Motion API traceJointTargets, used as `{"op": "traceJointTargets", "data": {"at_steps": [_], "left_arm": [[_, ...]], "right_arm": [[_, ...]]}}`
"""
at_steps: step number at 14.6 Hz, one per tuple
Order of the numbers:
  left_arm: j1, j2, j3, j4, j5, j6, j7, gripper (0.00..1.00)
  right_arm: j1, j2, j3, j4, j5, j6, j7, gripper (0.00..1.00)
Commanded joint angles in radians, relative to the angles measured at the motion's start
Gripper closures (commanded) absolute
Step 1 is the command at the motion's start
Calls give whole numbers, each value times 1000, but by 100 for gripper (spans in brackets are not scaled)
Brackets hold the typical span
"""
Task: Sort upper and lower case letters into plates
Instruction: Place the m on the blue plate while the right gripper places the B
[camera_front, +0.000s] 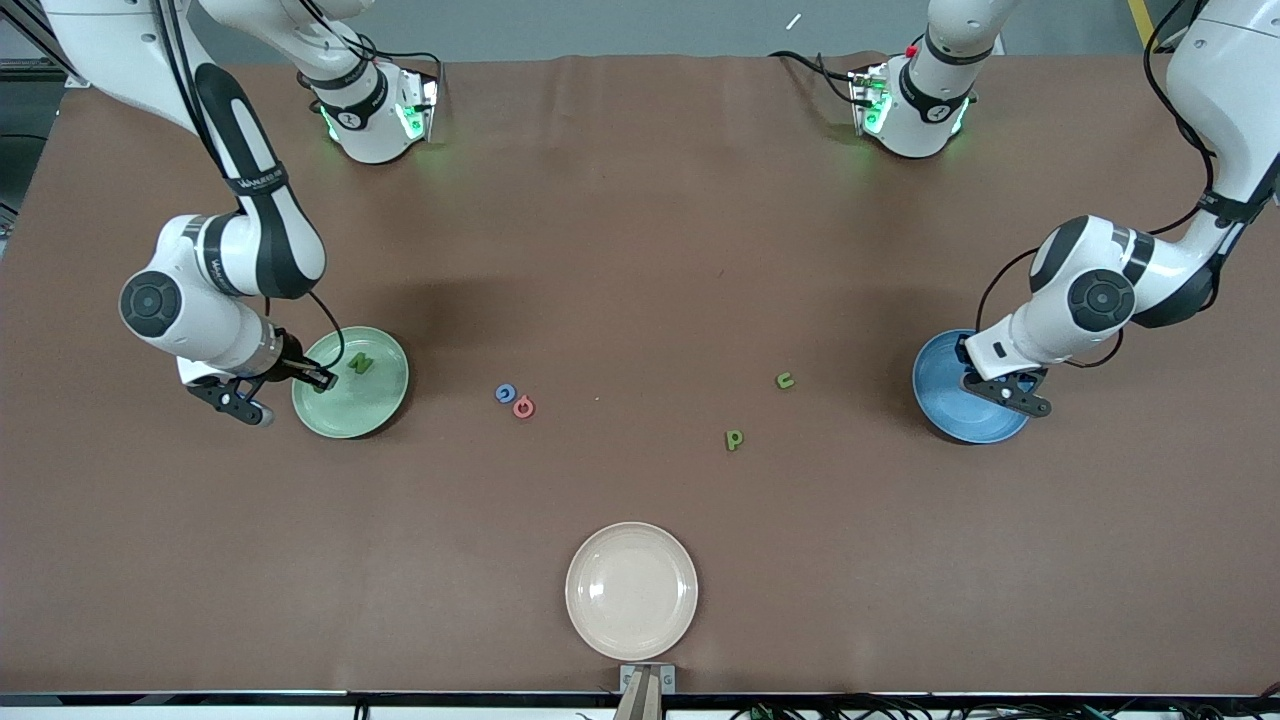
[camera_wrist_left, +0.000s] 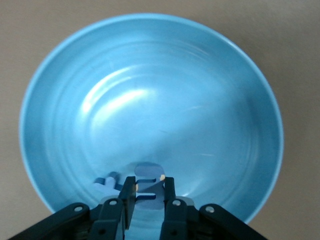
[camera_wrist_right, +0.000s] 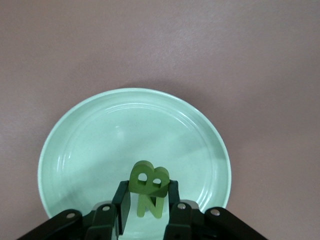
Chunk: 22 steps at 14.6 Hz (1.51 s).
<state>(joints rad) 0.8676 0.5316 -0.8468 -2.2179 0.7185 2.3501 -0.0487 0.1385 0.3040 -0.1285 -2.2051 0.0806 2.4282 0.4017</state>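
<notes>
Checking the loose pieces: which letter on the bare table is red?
The red letter, touching the blue letter, toward the right arm's end; the other two loose letters are green.

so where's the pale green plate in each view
Front view: pale green plate at the right arm's end of the table, under the right gripper.
Right wrist view: fills the lower half.
Left wrist view: not in it.
Shared landmark: green letter N lying in it.

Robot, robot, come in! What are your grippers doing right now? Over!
Right gripper shut on green B over pale green plate, N inside. Left gripper shut on blue letter over blue plate. Four letters still loose.
</notes>
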Motion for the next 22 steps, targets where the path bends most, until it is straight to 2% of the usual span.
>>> {"op": "traceJointTargets", "data": {"at_steps": [1, 3, 5, 7, 9, 10, 11, 16, 17, 18, 19, 20, 22], "left_arm": [[13, -19, -14, -34, 16, 9, -2, 85], [13, -15, -14, -34, 16, 9, -2, 84], [13, -13, -14, -31, 16, 9, -2, 72], [13, -15, -14, -31, 16, 9, 12, 50], [13, -18, -14, -25, 16, 9, 36, 18], [13, -18, -15, -22, 16, 9, 35, 7], [13, -19, -24, -19, 16, 8, 32, 1], [13, -22, -161, 41, -4, -60, -97, 1], [11, -15, -191, 46, -5, -60, -152, 1], [10, -9, -214, 47, -5, -60, -213, 1], [1, 4, -238, 50, -5, -60, -291, 1], [-15, 11, -251, 61, -5, -60, -394, 1], [-88, 45, -252, 79, -5, -58, -706, 1]], "right_arm": [[-14, 29, 18, -27, -2, 51, -29, 98], [-23, 40, 18, -28, -2, 52, -34, 98], [-28, 47, 18, -27, -2, 52, -38, 98], [-36, 55, 18, -27, -2, 52, -46, 97], [-40, 58, 18, -27, -2, 54, -47, 97], [-40, 60, 18, -27, -2, 57, -47, 97], [-40, 64, 18, -27, -2, 58, -47, 96], [-40, 84, 20, -27, -1, 65, -46, 92], [-40, 84, 18, -27, -1, 63, -47, 80], [-40, 84, 18, -25, -2, 57, -60, 51], [-42, 84, 18, -22, -1, 54, -75, 14], [-51, 81, 18, -19, -1, 51, -78, 0], [-51, 73, 20, -16, 1, 32, -77, 0]]}}
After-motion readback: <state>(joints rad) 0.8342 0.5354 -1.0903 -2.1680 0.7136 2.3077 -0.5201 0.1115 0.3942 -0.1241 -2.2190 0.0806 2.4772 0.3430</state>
